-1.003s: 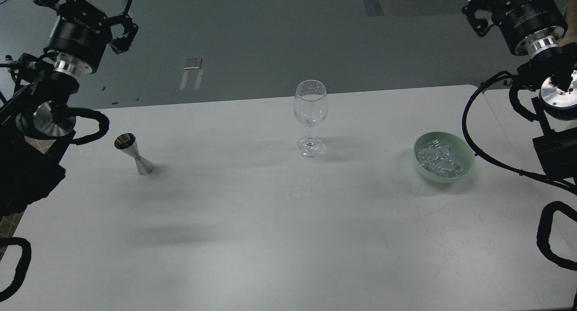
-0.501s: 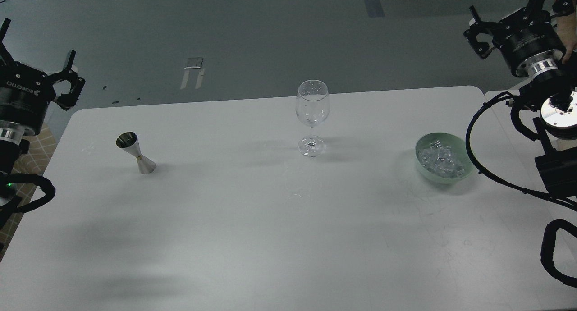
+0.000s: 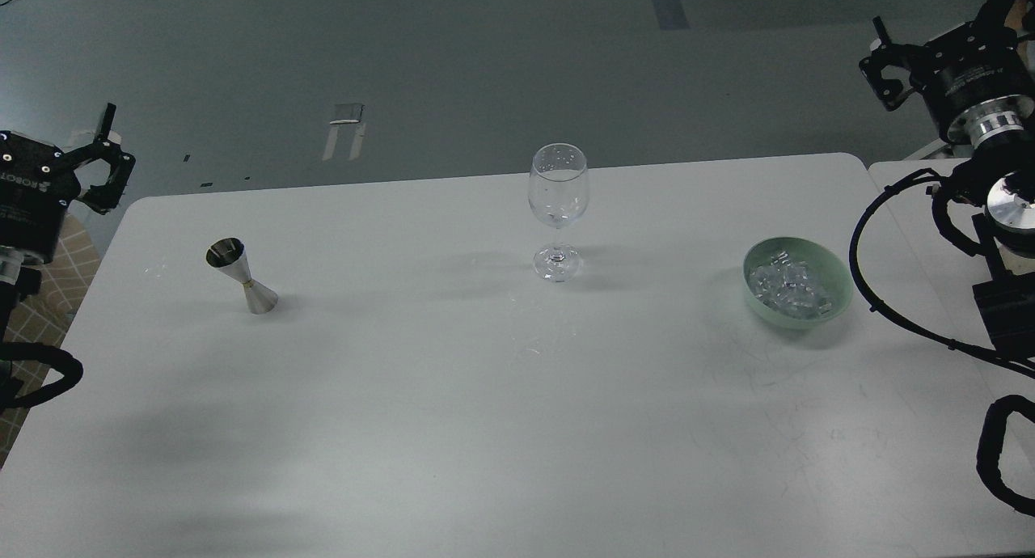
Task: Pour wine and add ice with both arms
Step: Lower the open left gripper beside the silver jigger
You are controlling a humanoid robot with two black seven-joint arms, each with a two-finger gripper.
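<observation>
A clear, empty stemmed wine glass [image 3: 558, 210] stands upright at the middle back of the white table [image 3: 453, 396]. A pale green bowl [image 3: 839, 298] at the right holds a heap of clear ice cubes [image 3: 788, 287]. A steel jigger [image 3: 242, 276] stands at the left. My left gripper [image 3: 52, 109] is open and empty at the left edge, off the table's back left corner, far from the jigger. My right gripper [image 3: 938, 12] is open and empty at the top right, beyond the table's back right corner, well behind the bowl.
A second white table top [image 3: 914, 218] abuts the right side, under my right arm and its looped black cables [image 3: 865, 275]. Grey floor lies beyond the table's back edge. No wine bottle is in view.
My left arm has swung down and out to the left edge, off the table. My right arm has drawn back to the right. Glass, jigger and bowl stay where they were.
</observation>
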